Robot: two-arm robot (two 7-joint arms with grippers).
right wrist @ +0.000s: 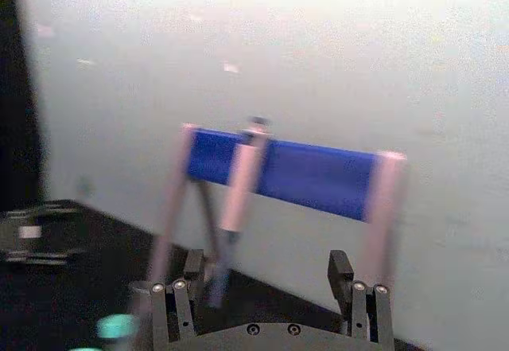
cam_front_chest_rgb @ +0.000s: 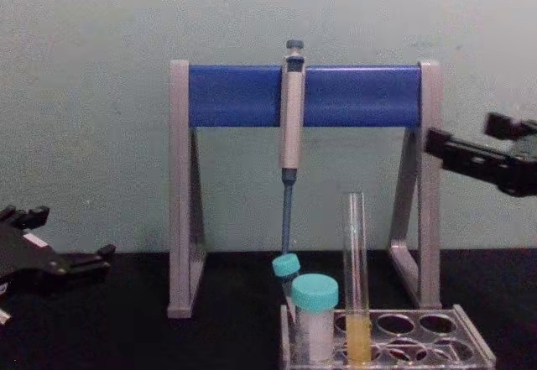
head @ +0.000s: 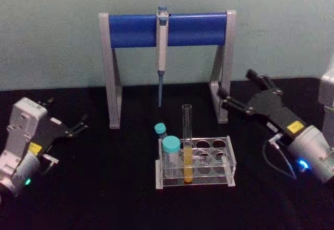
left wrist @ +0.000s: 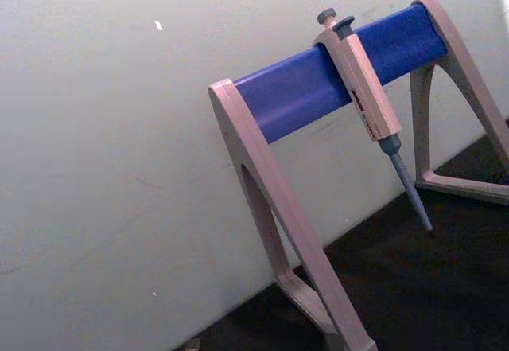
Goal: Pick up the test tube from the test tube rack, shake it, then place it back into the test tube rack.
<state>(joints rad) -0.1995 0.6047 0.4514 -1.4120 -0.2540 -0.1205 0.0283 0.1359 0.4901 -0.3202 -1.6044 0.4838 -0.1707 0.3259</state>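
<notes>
The test tube point(head: 187, 146) stands upright in a front-row hole of the test tube rack point(head: 230, 162), with yellow liquid in its lower part and its open mouth well above the rack. The rack sits on the black table point(head: 104, 198), in front of the grey-legged stand point(head: 111, 73) with its blue crossbar. Two teal-capped tubes point(head: 170, 152) occupy the rack's left end, just beside the test tube. A pipette point(head: 162, 47) hangs from the crossbar, tip pointing down behind the rack. The right gripper point(head: 237, 92) is raised to the right of the rack, near the stand's right leg, fingers apart and holding nothing. The left gripper point(head: 68, 120) rests low at the left, well apart from the rack, fingers apart and empty.
</notes>
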